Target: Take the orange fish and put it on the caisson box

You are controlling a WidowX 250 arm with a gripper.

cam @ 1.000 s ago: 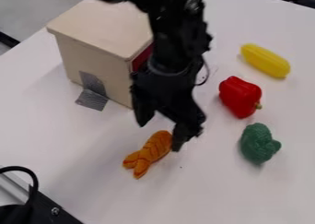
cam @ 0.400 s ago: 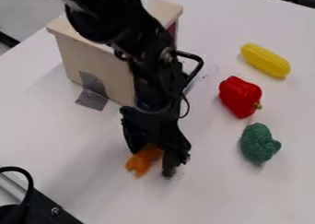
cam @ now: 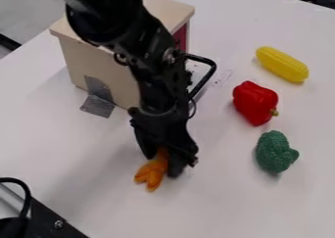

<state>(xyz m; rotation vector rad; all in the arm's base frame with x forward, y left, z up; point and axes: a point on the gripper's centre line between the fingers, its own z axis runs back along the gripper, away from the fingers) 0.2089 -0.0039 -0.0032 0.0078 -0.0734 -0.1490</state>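
The black gripper (cam: 162, 165) is low over the white table, in front of the wooden caisson box. Its fingers are closed around the upper part of the orange fish (cam: 152, 174), one on each side. The fish's forked tail sticks out toward the lower left, and its other end is hidden by the gripper. The caisson box (cam: 101, 68) stands behind and to the left, with a flat light wood top and a red side at its right. The arm covers part of the top and front.
A yellow corn (cam: 282, 64), a red pepper (cam: 254, 103) and a green broccoli (cam: 275, 152) lie to the right on the table (cam: 222, 207). Grey tape (cam: 98, 105) is at the box's base. Black equipment with a cable (cam: 49, 222) occupies the lower left corner.
The gripper has come down and slightly left onto the fish, and its fingers have drawn together around it. The arm's upper part has shifted left across the box.
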